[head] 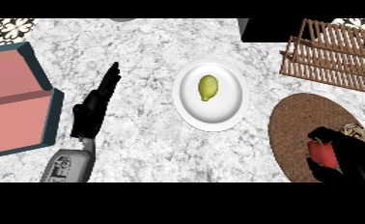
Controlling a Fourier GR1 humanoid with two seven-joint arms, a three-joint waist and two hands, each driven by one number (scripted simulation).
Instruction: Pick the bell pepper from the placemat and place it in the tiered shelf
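Nearest me, at the counter's right edge, my right hand (pixel 341 156) is curled round the red bell pepper (pixel 323 153), over the brown placemat (pixel 299 124); I judge the pick is under way. My left hand (pixel 96 105) rests with its fingers straight, holding nothing. Mid-counter, a white plate (pixel 231 107) carries a yellow-green fruit (pixel 207 87). The wooden tiered shelf (pixel 324 54) waits at the far right corner. I see no readable writing.

Counter (pixel 149 39) grey-white marbled; plate (pixel 227 109) white; fruit (pixel 207 88) yellow-green; placemat (pixel 296 126) brown woven; pepper (pixel 324 153) red; shelf (pixel 328 54) brown slatted; tray (pixel 21 97) pink, teal-rimmed; hands (pixel 89 114) black.
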